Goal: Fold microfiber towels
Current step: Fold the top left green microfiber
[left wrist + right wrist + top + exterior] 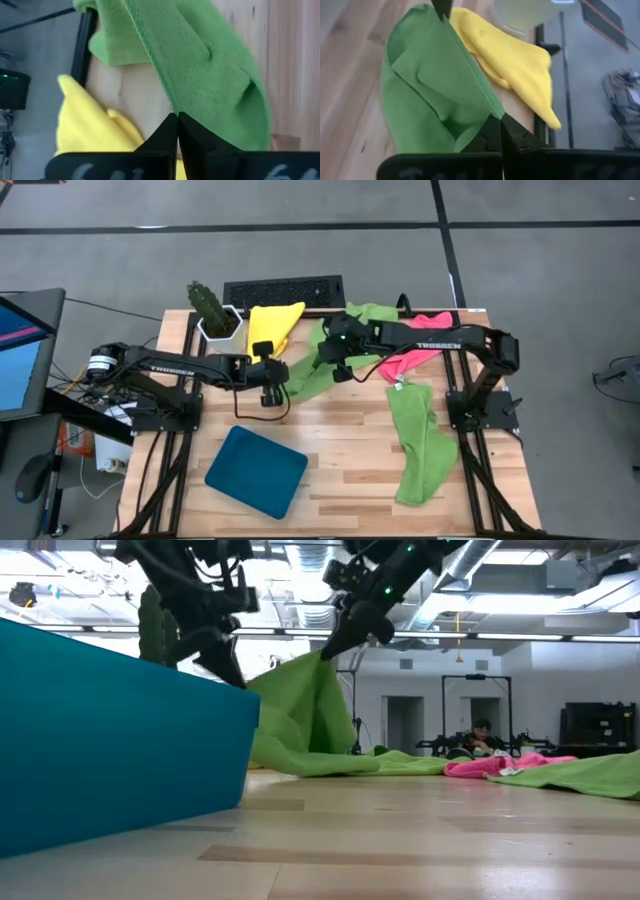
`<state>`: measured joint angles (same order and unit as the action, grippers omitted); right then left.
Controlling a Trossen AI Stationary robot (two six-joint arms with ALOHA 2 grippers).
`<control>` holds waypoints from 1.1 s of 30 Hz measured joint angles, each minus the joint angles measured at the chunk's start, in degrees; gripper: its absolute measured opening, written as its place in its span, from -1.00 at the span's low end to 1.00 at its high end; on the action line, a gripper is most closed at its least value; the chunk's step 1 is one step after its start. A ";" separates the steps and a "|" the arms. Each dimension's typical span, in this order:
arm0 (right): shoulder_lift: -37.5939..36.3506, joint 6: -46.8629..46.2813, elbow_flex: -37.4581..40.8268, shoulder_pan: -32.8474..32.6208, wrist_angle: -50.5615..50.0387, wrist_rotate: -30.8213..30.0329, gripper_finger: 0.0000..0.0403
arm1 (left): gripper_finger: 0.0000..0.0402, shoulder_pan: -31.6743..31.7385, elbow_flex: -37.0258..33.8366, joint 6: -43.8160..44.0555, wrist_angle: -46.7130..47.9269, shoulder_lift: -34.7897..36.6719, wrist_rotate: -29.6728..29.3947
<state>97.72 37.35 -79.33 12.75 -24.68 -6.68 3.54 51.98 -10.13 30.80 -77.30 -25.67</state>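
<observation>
Pinching a corner each, both grippers have hold of the same lime green towel (318,365): the left gripper (177,120) has its fingers pressed together with the hemmed edge caught at the tips, and the right gripper (498,121) is likewise clamped tight on the stitched edge at the far end of the cloth. In the low view the towel hangs between the two sets of fingertips as a raised, sagging sheet, its lower part resting on the wooden table (350,450), so it is lifted but not stretched flat. From above, the left gripper sits near the middle of the table just beside the yellow towel (272,323), and the right gripper is over the back of the table, close to the green and pink heap. Judged from how things lie, the folding has barely begun: no towel shows a neat folded shape anywhere. The yellow towel lies rumpled by the potted cactus (212,308), the pink towel (415,345) is bunched under the right arm, another lime green towel (420,442) sprawls long and crumpled along the right side, and more green cloth sits at the back edge. The dark teal tray (256,471) at the front left holds nothing. What seems left is to spread the held towel, fold it, and then do the same with every other cloth. A keyboard (284,290) lies beyond the table's back edge.
</observation>
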 joint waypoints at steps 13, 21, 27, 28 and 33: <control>-11.17 -8.48 0.00 -4.08 -4.71 -18.33 -0.97 | -1.00 -1.01 18.18 -6.08 14.56 3.94 -6.06; -15.87 -10.18 -0.06 -11.16 -6.78 -39.53 -0.96 | -1.00 -0.97 28.87 -10.62 23.88 4.16 -7.58; -17.70 -13.26 0.01 -15.37 -9.92 -41.86 -0.96 | -1.00 -0.87 30.95 -7.74 25.57 4.02 -1.03; -17.71 -13.54 0.01 -15.53 -9.90 -41.86 -0.96 | -1.00 -0.53 30.36 -6.65 24.08 4.03 2.62; -16.88 -14.99 -0.02 -15.70 -10.85 -41.68 -0.96 | -0.98 0.70 22.69 -7.13 9.27 3.96 15.13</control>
<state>80.85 22.36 -79.35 -2.94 -35.53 -48.36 4.24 74.68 -17.26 40.06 -73.34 -10.54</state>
